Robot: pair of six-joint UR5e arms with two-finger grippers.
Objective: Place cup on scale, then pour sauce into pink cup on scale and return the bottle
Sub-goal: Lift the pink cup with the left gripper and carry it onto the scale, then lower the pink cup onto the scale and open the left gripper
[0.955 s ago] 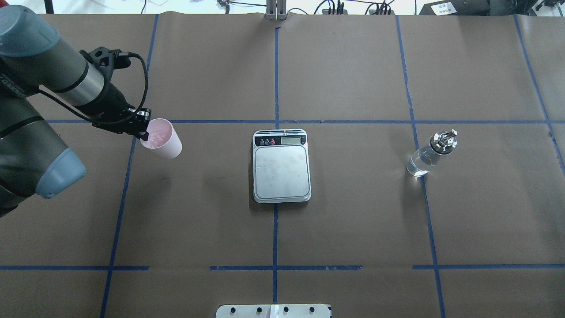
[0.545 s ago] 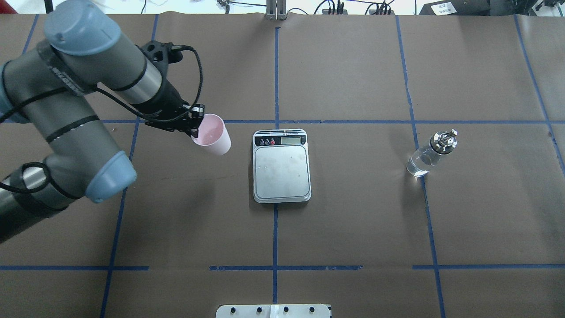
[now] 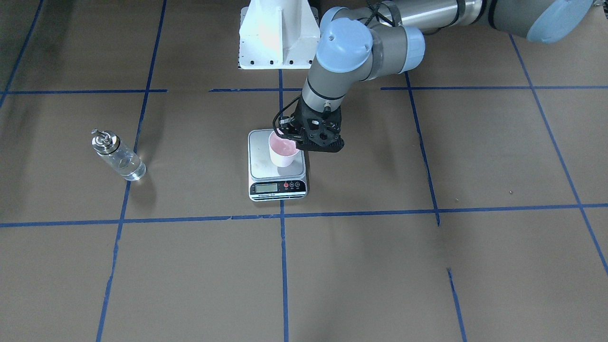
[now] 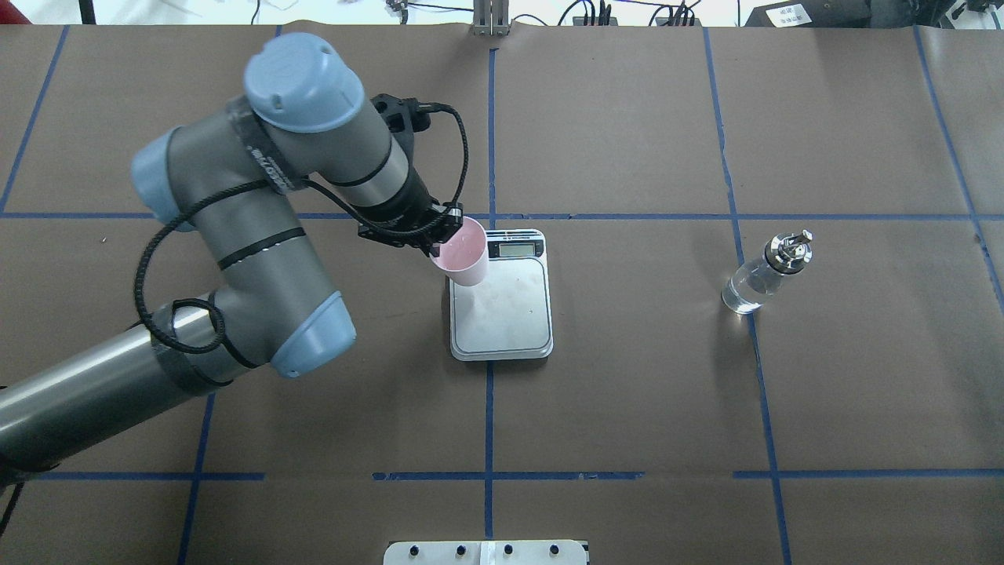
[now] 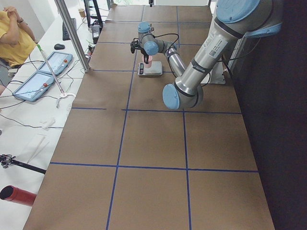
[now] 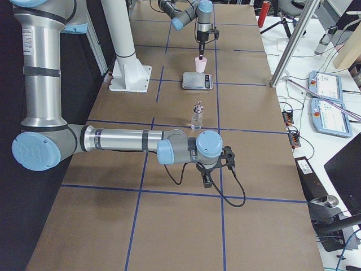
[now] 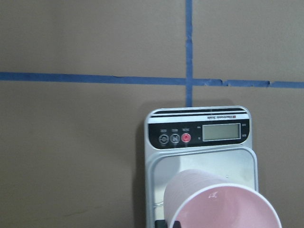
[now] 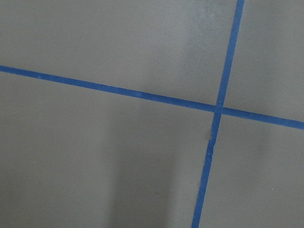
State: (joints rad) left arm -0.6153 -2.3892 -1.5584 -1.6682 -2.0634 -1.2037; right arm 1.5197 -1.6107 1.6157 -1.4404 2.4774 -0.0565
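While its rim is being pinched by the left gripper [image 4: 441,243], the pale pink tapered cup [image 4: 464,265], pinkish inside, is being held over the scale [image 4: 510,329], toward its silver platform's ten o'clock; the right gripper [image 6: 205,182] is empty, though whether it is open or closed cannot be judged.

Matt paper-like cup [image 3: 283,153], dull metal scale [image 3: 259,159] platform — glossy glass bottle [image 3: 125,165], shiny metal cap [image 3: 102,140].

We see bright, even light from above; faint, soft shadows lie on the tabletop [image 3: 427,266] beside the bottle [image 3: 119,160]. Both wrist views look slightly soft.
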